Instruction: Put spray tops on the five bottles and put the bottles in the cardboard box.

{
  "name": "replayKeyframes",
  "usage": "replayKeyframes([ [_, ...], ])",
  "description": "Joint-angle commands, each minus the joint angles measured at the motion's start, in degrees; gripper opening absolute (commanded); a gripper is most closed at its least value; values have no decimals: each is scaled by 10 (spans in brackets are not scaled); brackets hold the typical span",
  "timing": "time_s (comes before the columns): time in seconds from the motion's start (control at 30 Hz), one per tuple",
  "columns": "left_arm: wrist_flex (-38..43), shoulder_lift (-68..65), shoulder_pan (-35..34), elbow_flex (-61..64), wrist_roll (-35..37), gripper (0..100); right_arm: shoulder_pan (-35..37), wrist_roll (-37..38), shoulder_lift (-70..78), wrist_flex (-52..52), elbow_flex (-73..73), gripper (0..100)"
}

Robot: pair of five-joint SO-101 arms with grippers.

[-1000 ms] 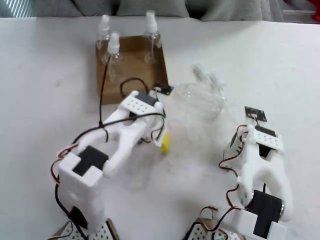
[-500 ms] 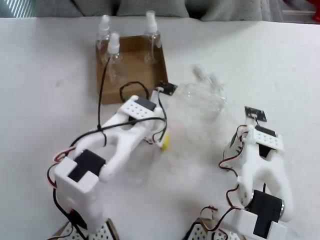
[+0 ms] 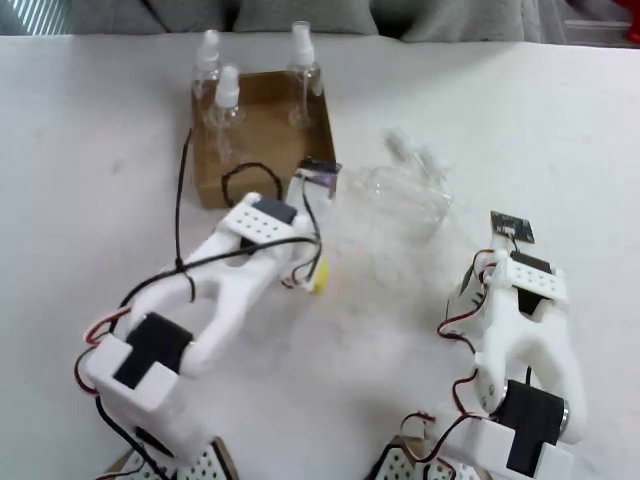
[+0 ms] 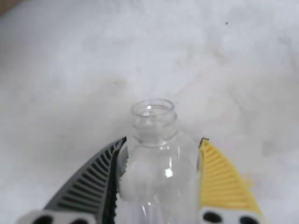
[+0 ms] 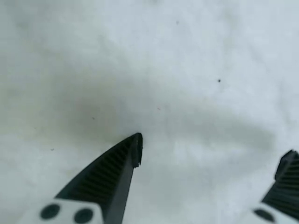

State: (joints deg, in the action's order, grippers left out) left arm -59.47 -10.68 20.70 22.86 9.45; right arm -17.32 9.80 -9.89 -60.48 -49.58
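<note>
While right pincer (image 5: 213,151) gapes — left pincer (image 4: 162,140) clamps bottle (image 4: 156,172).

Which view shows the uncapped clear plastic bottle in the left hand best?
The left wrist view: the clear plastic bottle sits between the left hand fingers, neck open. In the high view the arm mostly covers it; the right wrist view faces tabletop.
</note>
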Motion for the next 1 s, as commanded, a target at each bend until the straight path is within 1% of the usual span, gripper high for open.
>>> replayKeyframes([
  [0.0,18,41,-52,4,2,124,4,3,-16,8,2,405],
  [0.1,16,39,-101,9,1,124,4,3,-16,22,2,405],
  [0.17,33,39,-129,29,1,124,7,5,-17,30,4,405],
  [0.23,57,43,-147,53,1,124,7,7,-23,30,8,405],
  [0.33,61,44,-160,59,1,124,-11,7,-25,8,55,405],
  [0.5,63,44,-159,59,1,124,-32,7,-9,-136,251,404],
  [0.7,63,44,-159,59,1,124,3,7,98,-276,509,399],
  [0.77,63,44,-159,59,1,124,11,7,147,-305,590,365],
  [0.87,63,44,-159,59,1,124,17,7,221,-318,697,307],
  [0.97,63,44,-159,59,1,124,18,7,292,-319,789,293],
])
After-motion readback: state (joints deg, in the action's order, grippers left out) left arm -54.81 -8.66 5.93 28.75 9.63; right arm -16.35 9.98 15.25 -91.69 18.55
